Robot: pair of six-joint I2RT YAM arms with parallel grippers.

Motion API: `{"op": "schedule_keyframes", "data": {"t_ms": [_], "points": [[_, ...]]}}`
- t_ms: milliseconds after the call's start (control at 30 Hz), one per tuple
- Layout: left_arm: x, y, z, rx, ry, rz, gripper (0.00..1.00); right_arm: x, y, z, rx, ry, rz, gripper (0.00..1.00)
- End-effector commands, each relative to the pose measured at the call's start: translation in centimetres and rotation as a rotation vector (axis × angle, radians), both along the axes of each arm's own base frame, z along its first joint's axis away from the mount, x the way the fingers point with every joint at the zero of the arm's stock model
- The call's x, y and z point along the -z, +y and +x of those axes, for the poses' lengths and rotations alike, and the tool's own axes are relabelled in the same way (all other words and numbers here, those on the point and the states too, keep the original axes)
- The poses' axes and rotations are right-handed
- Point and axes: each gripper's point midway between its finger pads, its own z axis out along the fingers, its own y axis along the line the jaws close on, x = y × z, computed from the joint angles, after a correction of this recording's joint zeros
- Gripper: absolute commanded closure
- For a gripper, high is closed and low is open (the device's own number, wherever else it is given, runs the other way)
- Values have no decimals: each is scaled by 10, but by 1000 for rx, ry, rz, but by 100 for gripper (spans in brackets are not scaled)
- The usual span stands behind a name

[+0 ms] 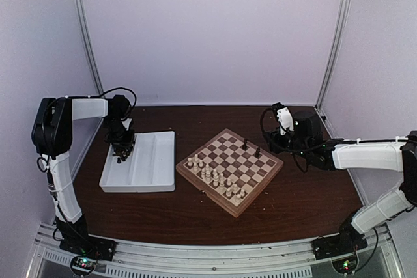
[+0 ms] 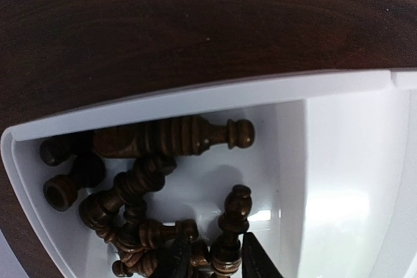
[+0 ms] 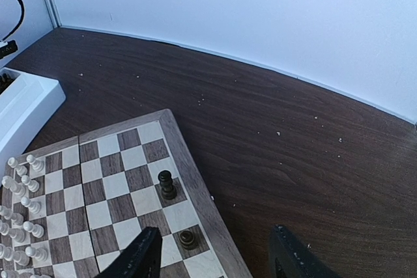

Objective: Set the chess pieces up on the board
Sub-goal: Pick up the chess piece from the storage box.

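My left gripper reaches down into the left compartment of the white tray. In the left wrist view its jaws close around one dark chess piece, which points away from me beside a pile of lying dark pieces. The board lies mid-table, turned like a diamond. Two dark pieces stand on its far right edge row. In the right wrist view they show as a taller piece and a short one. My right gripper hovers open and empty over the board's right rim.
Cream-white pieces fill the two rows on the board's near-left side, also visible as white pieces in the right wrist view. The tray's right compartment holds nothing visible. The enclosure's white walls stand behind and beside the dark wooden table.
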Motion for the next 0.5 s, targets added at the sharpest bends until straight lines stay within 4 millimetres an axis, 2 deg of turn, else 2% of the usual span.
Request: {"op": "schedule_keyframes", "data": {"t_ms": [0, 100, 467], "points": [[17, -2, -14, 17, 72, 26, 74, -11, -4, 4, 26, -23, 15, 41], [13, -3, -17, 35, 56, 81, 81, -11, -4, 4, 28, -23, 13, 41], [20, -2, -30, 35, 81, 121, 81, -11, -4, 3, 28, -19, 14, 41]]}}
